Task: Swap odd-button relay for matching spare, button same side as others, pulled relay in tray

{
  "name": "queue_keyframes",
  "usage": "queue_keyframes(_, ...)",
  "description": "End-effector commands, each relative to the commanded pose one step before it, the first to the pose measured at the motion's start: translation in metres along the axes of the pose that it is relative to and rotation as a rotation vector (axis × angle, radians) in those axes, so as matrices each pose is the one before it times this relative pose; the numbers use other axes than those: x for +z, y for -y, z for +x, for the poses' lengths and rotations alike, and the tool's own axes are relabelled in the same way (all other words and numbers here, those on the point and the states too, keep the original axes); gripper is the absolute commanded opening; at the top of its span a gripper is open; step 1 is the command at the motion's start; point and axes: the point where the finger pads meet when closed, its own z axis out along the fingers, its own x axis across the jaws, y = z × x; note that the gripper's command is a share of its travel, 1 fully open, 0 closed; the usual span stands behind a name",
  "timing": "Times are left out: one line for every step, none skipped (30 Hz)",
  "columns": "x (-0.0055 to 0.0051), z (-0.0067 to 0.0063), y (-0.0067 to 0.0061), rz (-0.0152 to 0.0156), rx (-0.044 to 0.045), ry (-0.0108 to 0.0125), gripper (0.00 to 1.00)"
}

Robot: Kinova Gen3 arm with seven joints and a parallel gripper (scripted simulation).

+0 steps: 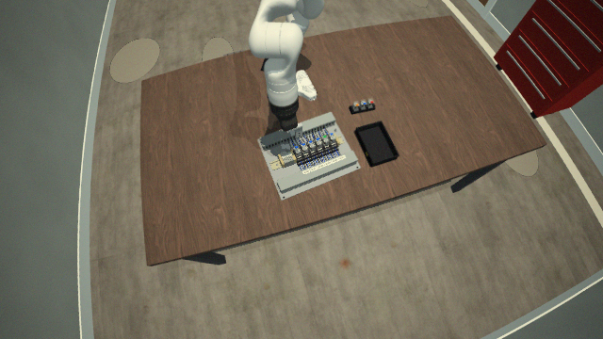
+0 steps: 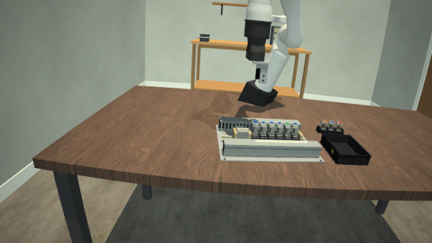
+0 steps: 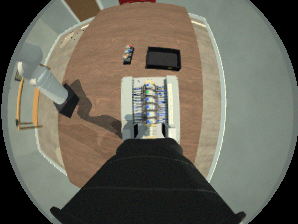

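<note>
Six relays stand in one row on the panel (image 2: 270, 153), mid-table: five with blue buttons and one green-buttoned relay (image 2: 287, 128), second from the tray end. Three spares sit in a small black holder (image 2: 330, 129) (buttons orange, blue, red), the blue-buttoned spare (image 2: 332, 125) in the middle. One black tray (image 2: 345, 148) lies just beside the holder. The gripper (image 2: 254, 58) hangs well above the panel's far end, fingers spread fully, holding and touching nothing. Only the exterior view shows that height; the top view shows the red drawer cabinet (image 1: 551, 52).
</note>
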Motion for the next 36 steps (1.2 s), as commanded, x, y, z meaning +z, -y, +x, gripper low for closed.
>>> queue_keyframes(-0.00154, 0.00052, -0.00085, -0.00221, 0.00067, -0.00201, 1.00)
queue_keyframes(-0.00026, 0.00003, -0.00008, -0.00006, 0.00003, -0.00005, 1.00)
queue_keyframes(-0.00026, 0.00003, -0.00008, -0.00006, 0.00003, -0.00005, 1.00)
queue_keyframes(-0.00026, 0.00003, -0.00008, -0.00006, 0.00003, -0.00005, 1.00)
queue_keyframes(0.00000, 0.00000, 0.00000, 0.00000, 0.00000, 0.00000, 1.00)
queue_keyframes(0.00000, 0.00000, 0.00000, 0.00000, 0.00000, 0.00000, 1.00)
queue_keyframes(0.00015, -0.00006, 0.00021, 0.00049, -0.00030, 0.00041, 1.00)
queue_keyframes(-0.00013, 0.00001, -0.00004, -0.00004, 0.00002, -0.00003, 1.00)
queue_keyframes(-0.00013, 0.00001, -0.00004, -0.00004, 0.00002, -0.00003, 1.00)
queue_keyframes(-0.00013, 0.00001, -0.00004, -0.00004, 0.00002, -0.00003, 1.00)
queue_keyframes(-0.00013, 0.00001, -0.00004, -0.00004, 0.00002, -0.00003, 1.00)
queue_keyframes(-0.00013, 0.00001, -0.00004, -0.00004, 0.00002, -0.00003, 1.00)
queue_keyframes(-0.00013, 0.00001, -0.00004, -0.00004, 0.00002, -0.00003, 1.00)
queue_keyframes(-0.00013, 0.00001, -0.00004, -0.00004, 0.00002, -0.00003, 1.00)
queue_keyframes(-0.00013, 0.00001, -0.00004, -0.00004, 0.00002, -0.00003, 1.00)
queue_keyframes(-0.00013, 0.00001, -0.00004, -0.00004, 0.00002, -0.00003, 1.00)
queue_keyframes(-0.00013, 0.00001, -0.00004, -0.00004, 0.00002, -0.00003, 1.00)
queue_keyframes(-0.00013, 0.00001, -0.00004, -0.00004, 0.00002, -0.00003, 1.00)
queue_keyframes(-0.00013, 0.00001, -0.00004, -0.00004, 0.00002, -0.00003, 1.00)
queue_keyframes(-0.00013, 0.00001, -0.00004, -0.00004, 0.00002, -0.00003, 1.00)
queue_keyframes(-0.00013, 0.00001, -0.00004, -0.00004, 0.00002, -0.00003, 1.00)
queue_keyframes(0.00000, 0.00000, 0.00000, 0.00000, 0.00000, 0.00000, 1.00)
queue_keyframes(0.00000, 0.00000, 0.00000, 0.00000, 0.00000, 0.00000, 1.00)
queue_keyframes(0.00008, -0.00003, 0.00011, 0.00025, -0.00015, 0.00020, 1.00)
queue_keyframes(-0.00006, 0.00000, -0.00002, -0.00002, 0.00001, -0.00001, 1.00)
queue_keyframes(-0.00006, 0.00000, -0.00002, -0.00002, 0.00001, -0.00001, 1.00)
queue_keyframes(-0.00006, 0.00000, -0.00002, -0.00002, 0.00001, -0.00001, 1.00)
queue_keyframes(-0.00006, 0.00000, -0.00002, -0.00002, 0.00001, -0.00001, 1.00)
queue_keyframes(-0.00006, 0.00000, -0.00002, -0.00002, 0.00001, -0.00001, 1.00)
queue_keyframes(-0.00006, 0.00000, -0.00002, -0.00002, 0.00001, -0.00001, 1.00)
queue_keyframes(-0.00006, 0.00000, -0.00002, -0.00002, 0.00001, -0.00001, 1.00)
queue_keyframes(-0.00006, 0.00000, -0.00002, -0.00002, 0.00001, -0.00001, 1.00)
queue_keyframes(-0.00006, 0.00000, -0.00002, -0.00002, 0.00001, -0.00001, 1.00)
queue_keyframes(-0.00006, 0.00000, -0.00002, -0.00002, 0.00001, -0.00001, 1.00)
queue_keyframes(-0.00006, 0.00000, -0.00002, -0.00002, 0.00001, -0.00001, 1.00)
queue_keyframes(-0.00006, 0.00000, -0.00002, -0.00002, 0.00001, -0.00001, 1.00)
